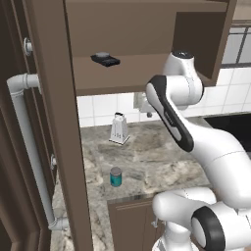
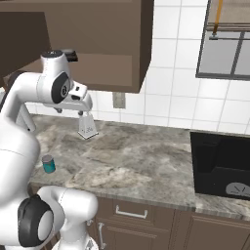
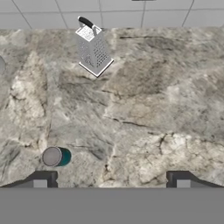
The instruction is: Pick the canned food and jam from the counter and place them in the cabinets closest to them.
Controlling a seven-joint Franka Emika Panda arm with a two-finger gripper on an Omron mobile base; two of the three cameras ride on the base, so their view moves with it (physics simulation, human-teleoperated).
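Two base cameras look forward and down from behind the arm, left and right, sharing the counter (image 1: 147, 162) and grater (image 2: 87, 126); the hand camera faces straight down on both from above

The grey-brown marbled tabletop (image 1: 162, 162) carries a metal grater (image 1: 118, 129) standing upright near its back edge, by the tiled wall. A small teal can (image 1: 115, 177) stands near the front edge, well apart from the grater. Above, the cabinet shelf (image 1: 127, 73) holds a dark, flat object (image 1: 105, 60) near its left end.
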